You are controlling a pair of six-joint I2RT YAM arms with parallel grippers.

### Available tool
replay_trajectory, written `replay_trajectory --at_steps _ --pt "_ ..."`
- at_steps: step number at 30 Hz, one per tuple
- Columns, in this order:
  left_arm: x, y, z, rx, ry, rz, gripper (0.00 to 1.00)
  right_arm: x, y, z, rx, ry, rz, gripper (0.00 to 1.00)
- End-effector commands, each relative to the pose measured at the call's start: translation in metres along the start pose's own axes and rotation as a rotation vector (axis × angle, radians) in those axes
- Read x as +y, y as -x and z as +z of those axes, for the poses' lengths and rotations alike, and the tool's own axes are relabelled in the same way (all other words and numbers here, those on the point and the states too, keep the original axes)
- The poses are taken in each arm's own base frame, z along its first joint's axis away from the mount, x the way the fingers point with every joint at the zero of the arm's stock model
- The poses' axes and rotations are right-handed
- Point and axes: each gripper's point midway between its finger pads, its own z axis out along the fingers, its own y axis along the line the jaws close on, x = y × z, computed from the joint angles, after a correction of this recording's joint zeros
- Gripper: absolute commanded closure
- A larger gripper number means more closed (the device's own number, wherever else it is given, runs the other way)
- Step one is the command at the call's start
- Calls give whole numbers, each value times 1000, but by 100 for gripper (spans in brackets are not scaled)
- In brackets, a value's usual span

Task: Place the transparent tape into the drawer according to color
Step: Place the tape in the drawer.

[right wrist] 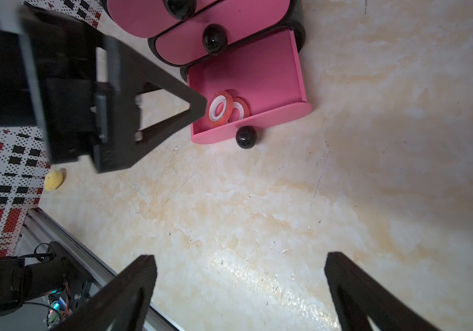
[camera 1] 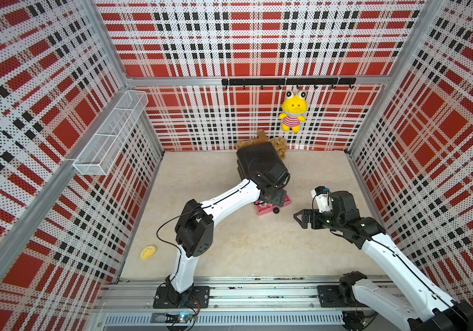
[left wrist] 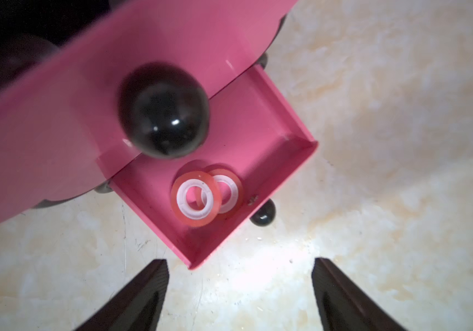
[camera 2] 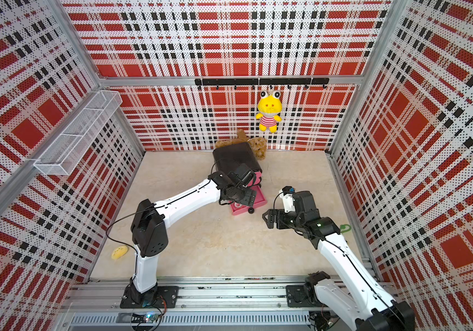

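The drawer cabinet [camera 1: 258, 160] is black with pink fronts and round black knobs. Its lowest drawer [left wrist: 261, 134] is pulled out onto the table, and the two above it are shut. Two red-orange transparent tape rings with pale cores lie inside, one [left wrist: 195, 197] leaning on the other [left wrist: 231, 190]; the right wrist view shows them too [right wrist: 219, 111]. My left gripper [left wrist: 239, 260] hangs open just over the drawer's front corner, holding nothing. My right gripper [camera 1: 299, 219] is open and empty over bare table to the right of the drawer. A green tape ring shows near the table's right edge, beside my right arm.
A white wire-mesh basket [camera 1: 109, 134] hangs on the left wall. A yellow frog plush [camera 1: 292, 111] hangs from the back hook rail, with a brown plush [camera 1: 279, 146] behind the cabinet. A small yellow toy [camera 1: 148, 252] lies near the table's left edge.
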Motion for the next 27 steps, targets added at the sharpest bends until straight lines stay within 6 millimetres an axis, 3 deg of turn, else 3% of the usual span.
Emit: replay_trajectory --at_steps 1,6,9,11,14,17,22,27 --pt "-8 10 -52 -83 -70 -35 13 -1 2 -4 -7 -7 8 0" --pt "1 31 -111 -221 -103 -106 11 -2 2 2 9 0 19 0" --pt "23 46 -136 -310 -92 -179 9 0 2 9 18 21 26 0" --pt "43 52 -142 -349 -76 -231 8 -1 1 14 26 26 24 0" --pt "84 56 -131 -380 -34 -327 8 -2 4 19 28 21 22 0" --pt "109 60 -112 -405 -47 -399 7 -4 5 24 28 9 18 0" --pt "131 69 -77 -388 -38 -439 6 -5 3 37 48 -3 0 0" --pt "131 84 -54 -388 -93 -453 6 -2 -3 56 74 -26 -29 0"
